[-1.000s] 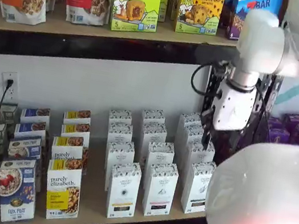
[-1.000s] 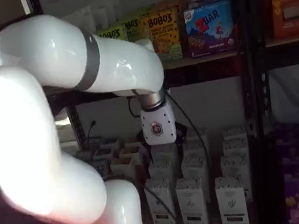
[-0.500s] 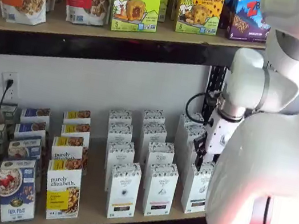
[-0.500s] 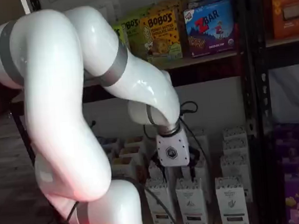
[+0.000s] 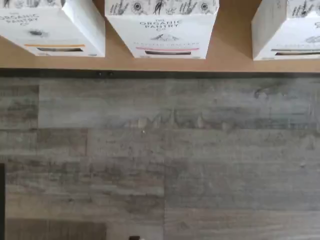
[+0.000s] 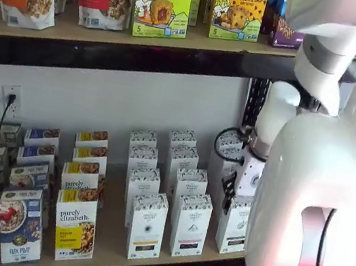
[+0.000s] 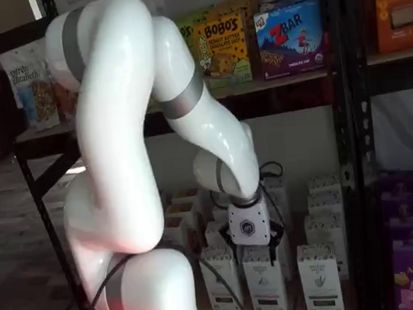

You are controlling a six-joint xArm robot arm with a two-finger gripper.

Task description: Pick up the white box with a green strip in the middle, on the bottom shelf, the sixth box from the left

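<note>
White gripper (image 7: 253, 245) low in front of front-row cartons on bottom shelf (image 6: 107, 241), fingers spread apart, nothing held; white box (image 6: 233, 224) untouched.

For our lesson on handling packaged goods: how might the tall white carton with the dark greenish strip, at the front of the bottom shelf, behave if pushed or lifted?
The white box stands tall on a narrow base, so a push near its top would probably tip it. Its flat cardboard faces look stiff enough to pinch, though perhaps a little slick.
</note>
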